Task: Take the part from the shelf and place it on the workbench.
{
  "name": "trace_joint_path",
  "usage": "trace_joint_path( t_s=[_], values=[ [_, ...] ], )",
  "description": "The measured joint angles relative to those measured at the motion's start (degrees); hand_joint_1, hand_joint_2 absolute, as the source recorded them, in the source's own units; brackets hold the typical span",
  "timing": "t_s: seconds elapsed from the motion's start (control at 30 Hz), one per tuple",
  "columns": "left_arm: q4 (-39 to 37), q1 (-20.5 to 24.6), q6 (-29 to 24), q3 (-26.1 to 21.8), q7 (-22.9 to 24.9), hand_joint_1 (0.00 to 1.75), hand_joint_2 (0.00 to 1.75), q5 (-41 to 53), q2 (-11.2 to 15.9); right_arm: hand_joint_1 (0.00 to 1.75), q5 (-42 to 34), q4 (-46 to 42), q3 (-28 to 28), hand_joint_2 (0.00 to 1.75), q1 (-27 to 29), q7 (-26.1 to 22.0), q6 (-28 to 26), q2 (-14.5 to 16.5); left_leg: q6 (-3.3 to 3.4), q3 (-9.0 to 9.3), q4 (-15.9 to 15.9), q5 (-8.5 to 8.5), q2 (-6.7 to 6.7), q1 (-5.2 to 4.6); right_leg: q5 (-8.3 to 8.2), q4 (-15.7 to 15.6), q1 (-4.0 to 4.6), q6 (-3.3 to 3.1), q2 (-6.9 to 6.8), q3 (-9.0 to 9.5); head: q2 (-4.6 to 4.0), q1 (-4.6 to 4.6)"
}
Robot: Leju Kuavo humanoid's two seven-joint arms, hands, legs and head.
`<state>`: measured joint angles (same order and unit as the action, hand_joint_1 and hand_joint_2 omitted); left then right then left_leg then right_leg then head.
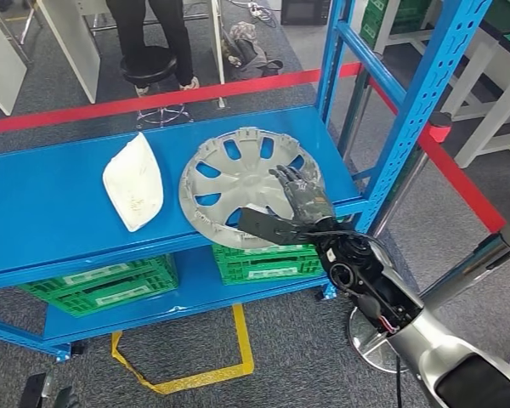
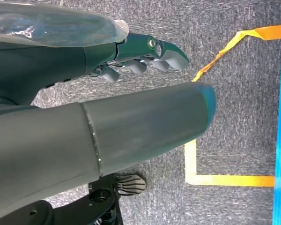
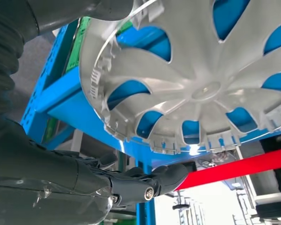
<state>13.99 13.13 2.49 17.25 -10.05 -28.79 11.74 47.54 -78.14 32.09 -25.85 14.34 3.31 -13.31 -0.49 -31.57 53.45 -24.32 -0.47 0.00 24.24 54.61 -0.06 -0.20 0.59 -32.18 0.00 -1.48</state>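
The silver hubcap (image 1: 249,183) lies on the blue shelf (image 1: 59,195), beside a white cover (image 1: 133,181). The right hand (image 1: 298,189) reaches over its near rim, fingers (image 3: 160,180) spread, holding nothing. The left hand (image 2: 142,51) hangs over the floor, holding nothing.

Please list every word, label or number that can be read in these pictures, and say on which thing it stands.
None can be read.
White labels on the green crates under the blue shelf: too blurred to read.
Silver hubcap and white part: no lettering visible.
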Motion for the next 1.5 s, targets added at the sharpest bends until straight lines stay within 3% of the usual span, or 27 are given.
trace_joint_path(
  t_s=[0.27,0.63,1.13,1.5],
  values=[
    [0.0,-0.1,0.1,0.0,0.0,0.0,0.0,0.0,0.0,0.0,0.1,-7.1,-0.5,1.75,4.5,2.4,1.1,-1.0,0.0,0.02,0.0,0.0,0.01,0.0,-0.01,0.0,-0.01,0.0,0.02,0.01,0.0,0.02],
    [0.0,-0.1,0.6,0.0,-0.1,0.0,0.0,0.0,0.0,0.0,1.7,-8.8,-1.3,1.75,6.8,2.0,3.9,-1.3,0.0,0.03,0.0,0.0,0.01,0.0,-0.01,0.0,0.0,0.0,0.02,0.01,0.0,0.03],
    [0.0,0.1,0.7,0.0,0.2,0.0,0.0,0.4,0.0,0.0,2.0,-7.0,-1.3,1.75,6.9,1.1,4.3,-1.3,0.0,0.02,0.0,0.0,0.0,0.0,-0.01,0.0,0.0,0.0,0.02,0.02,0.0,0.03],
    [0.0,1.0,1.2,0.0,0.8,0.0,0.0,1.6,-0.1,0.0,1.9,3.4,-0.1,1.75,3.6,-2.5,2.3,-0.3,0.0,0.01,0.0,0.01,-0.01,0.0,-0.01,0.0,0.0,-0.01,-0.03,0.04,0.0,0.05]
  ],
)
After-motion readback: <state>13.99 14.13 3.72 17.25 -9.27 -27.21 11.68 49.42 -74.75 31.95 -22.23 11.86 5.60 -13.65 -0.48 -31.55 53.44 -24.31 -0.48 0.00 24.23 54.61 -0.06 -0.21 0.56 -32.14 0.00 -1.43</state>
